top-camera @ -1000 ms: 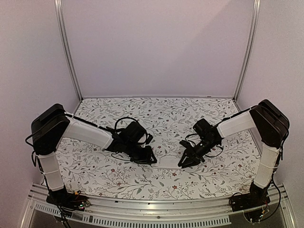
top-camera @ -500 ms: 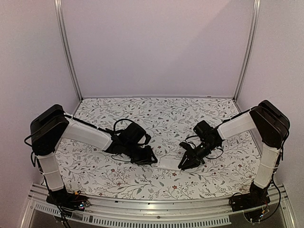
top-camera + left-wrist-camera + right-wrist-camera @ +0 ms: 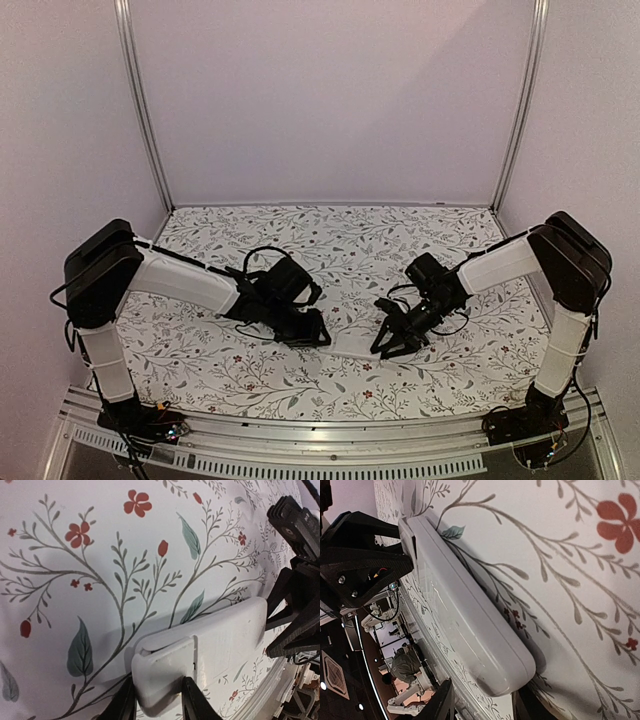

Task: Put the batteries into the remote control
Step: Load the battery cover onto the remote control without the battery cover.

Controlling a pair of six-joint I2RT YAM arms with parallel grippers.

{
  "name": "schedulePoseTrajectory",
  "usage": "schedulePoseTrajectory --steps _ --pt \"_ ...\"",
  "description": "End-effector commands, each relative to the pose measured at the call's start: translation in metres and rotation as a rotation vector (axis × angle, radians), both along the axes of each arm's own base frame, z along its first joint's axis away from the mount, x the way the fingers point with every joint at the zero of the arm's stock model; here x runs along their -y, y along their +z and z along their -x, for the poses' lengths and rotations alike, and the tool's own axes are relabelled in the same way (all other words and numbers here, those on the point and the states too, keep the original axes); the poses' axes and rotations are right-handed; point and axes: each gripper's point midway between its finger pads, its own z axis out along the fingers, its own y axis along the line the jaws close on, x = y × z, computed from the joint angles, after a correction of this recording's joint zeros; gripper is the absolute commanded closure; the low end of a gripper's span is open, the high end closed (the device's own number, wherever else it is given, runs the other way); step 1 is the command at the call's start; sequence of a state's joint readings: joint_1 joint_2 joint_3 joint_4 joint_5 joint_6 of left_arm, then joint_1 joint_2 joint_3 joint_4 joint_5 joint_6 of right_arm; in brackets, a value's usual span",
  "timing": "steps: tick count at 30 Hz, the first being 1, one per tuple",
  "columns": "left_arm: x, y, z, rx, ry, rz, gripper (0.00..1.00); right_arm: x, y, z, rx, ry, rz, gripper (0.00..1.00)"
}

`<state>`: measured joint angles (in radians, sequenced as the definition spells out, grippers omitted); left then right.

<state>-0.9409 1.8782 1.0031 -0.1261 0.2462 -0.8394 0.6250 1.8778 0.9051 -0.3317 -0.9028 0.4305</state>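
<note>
Left wrist: left fingers (image 3: 196, 703) pinch the remote (image 3: 220, 640) on the desk (image 3: 100, 595); right fingers (image 3: 443, 703) stand open round its other end.

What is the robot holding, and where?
Left fingers pinch the remote control by its cover end; right fingers straddle the other end, loose.
</note>
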Motion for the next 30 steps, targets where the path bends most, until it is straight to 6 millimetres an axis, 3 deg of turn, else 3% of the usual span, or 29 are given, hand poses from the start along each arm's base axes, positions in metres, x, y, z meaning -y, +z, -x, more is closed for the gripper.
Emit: schedulePoseTrajectory --steps 1,10,21,30 --pt "-0.050 -0.049 0.031 -0.105 -0.028 -0.249 0.68 0.015 -0.010 -0.008 0.030 -0.040 0.084 0.60" --pt "-0.053 -0.031 0.019 -0.071 -0.021 -0.248 0.58 0.023 -0.018 -0.003 0.020 -0.032 0.127 0.56" --pt "-0.044 -0.022 0.012 -0.044 -0.023 -0.222 0.66 0.024 -0.019 -0.004 0.026 -0.025 0.138 0.67" --pt "-0.033 -0.017 0.008 -0.040 -0.034 -0.181 0.66 0.023 -0.019 -0.006 0.028 -0.024 0.137 0.70"
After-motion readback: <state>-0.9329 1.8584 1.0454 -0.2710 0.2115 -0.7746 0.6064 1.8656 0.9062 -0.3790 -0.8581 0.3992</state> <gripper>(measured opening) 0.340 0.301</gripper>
